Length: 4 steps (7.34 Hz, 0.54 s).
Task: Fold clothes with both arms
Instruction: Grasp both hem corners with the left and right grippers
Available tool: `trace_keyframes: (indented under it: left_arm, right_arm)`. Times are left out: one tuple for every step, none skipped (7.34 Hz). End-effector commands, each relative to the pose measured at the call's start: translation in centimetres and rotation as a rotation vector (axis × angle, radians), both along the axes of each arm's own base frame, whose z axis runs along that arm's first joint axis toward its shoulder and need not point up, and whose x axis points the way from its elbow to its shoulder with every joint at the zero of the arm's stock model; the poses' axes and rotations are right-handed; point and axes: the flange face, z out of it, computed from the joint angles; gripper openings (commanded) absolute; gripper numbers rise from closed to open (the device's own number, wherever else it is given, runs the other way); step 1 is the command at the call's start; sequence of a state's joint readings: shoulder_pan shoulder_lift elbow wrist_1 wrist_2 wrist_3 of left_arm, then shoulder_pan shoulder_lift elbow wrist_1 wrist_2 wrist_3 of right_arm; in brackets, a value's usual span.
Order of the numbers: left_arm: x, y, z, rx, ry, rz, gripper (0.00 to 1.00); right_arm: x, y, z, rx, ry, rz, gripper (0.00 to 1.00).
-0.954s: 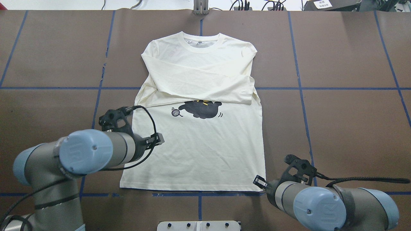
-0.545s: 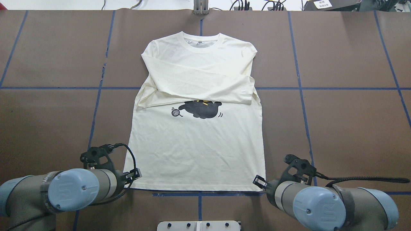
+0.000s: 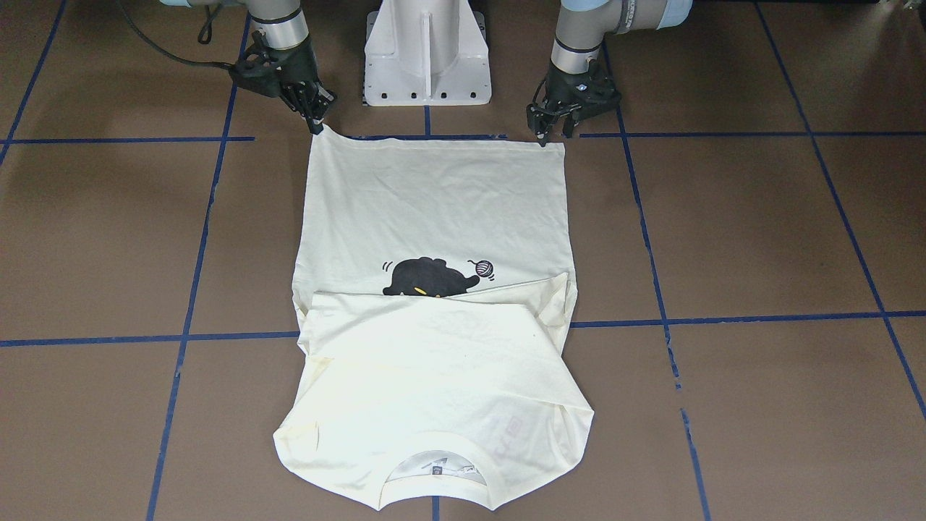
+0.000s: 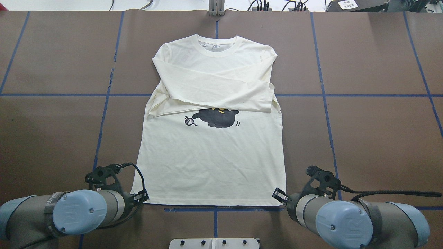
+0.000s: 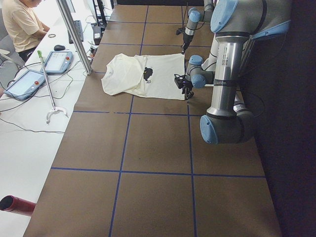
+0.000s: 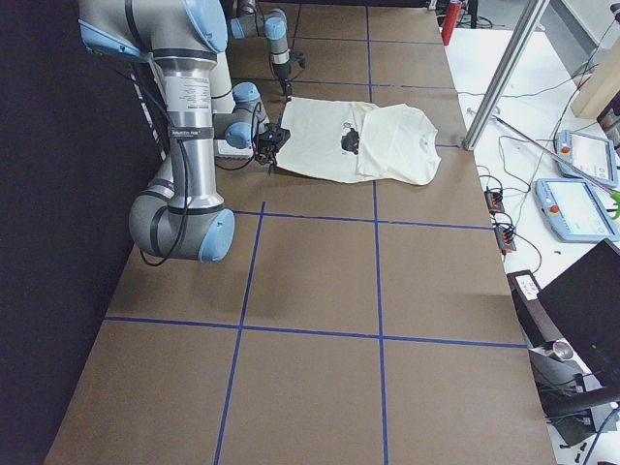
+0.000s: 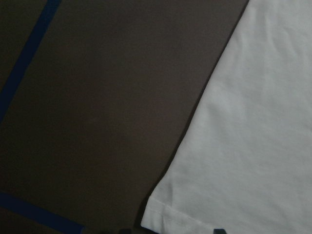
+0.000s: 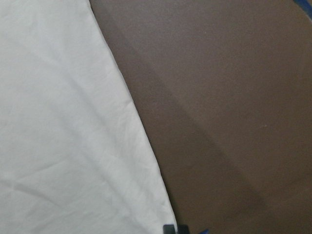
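The cream long-sleeved T-shirt [image 3: 434,210] lies flat on the brown table, neck away from me, both sleeves folded across the chest above the black cat print [image 4: 216,118]. My left gripper [image 3: 550,134] is open and low at the hem's left corner [image 4: 138,199]; in the left wrist view its fingertips [image 7: 124,231] straddle that corner of the shirt [image 7: 253,146]. My right gripper [image 3: 316,123] is shut at the hem's right corner [image 4: 282,200]; in the right wrist view its tips [image 8: 174,229] meet on the corner of the shirt [image 8: 63,122].
The white pedestal [image 3: 427,51] stands between the arms, just behind the hem. Blue tape lines [image 4: 325,103] grid the brown table. In the exterior left view an operator [image 5: 19,24], teach pendants [image 5: 54,61] and a metal post [image 5: 74,34] are at the far table edge.
My left arm has drawn back from beside the folded sleeve to the hem's left corner and come down low. My right arm has stayed almost still at the right corner.
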<state>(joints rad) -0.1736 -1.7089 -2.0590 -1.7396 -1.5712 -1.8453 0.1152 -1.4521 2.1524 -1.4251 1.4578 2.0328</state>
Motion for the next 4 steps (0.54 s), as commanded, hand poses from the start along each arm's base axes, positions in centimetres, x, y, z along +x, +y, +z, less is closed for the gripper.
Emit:
trace_keyframes:
  left_arm:
    - [0.02,0.02,0.30,0.006,-0.006,0.008,0.62]
    - [0.09,0.01,0.27,0.004,-0.004,0.006,0.51]
    - [0.26,0.06,0.70,0.002,-0.013,0.008,0.44]
    - [0.43,0.03,1.05,0.001,-0.021,0.008,0.43]
  right_arm:
    - [0.08,-0.09,-0.03,0.001,-0.001,0.005,0.00]
    - [0.12,-0.09,-0.10,0.001,-0.003,0.006,0.00]
    - [0.09,-0.03,-0.10,0.002,-0.002,0.005,0.00]
    - [0.12,-0.10,-0.10,0.002,-0.002,0.007,0.00]
